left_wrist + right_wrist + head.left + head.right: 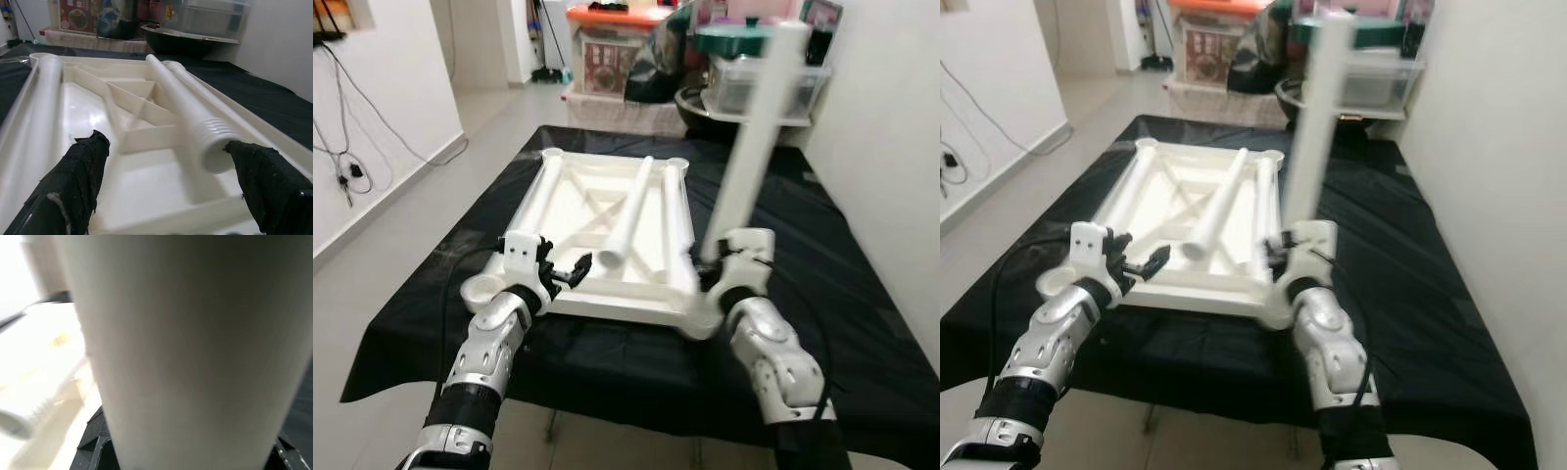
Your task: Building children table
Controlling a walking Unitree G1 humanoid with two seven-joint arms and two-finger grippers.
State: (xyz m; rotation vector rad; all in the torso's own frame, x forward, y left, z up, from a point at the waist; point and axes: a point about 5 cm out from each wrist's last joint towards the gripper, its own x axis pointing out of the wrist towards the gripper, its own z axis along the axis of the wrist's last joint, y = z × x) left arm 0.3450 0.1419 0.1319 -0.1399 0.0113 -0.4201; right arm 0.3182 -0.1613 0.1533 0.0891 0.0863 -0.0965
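No writing can be read anywhere: the printed label (607, 65) on the storage box (612, 44) at the far end shows a reddish picture with marks too small and blurred to make out.

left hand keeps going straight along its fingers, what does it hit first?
Most likely the threaded end of the loose table leg lying in the upturned tabletop. The left hand is open, the leg end just ahead near one finger. Depth is unclear; it might slide alongside the leg instead.
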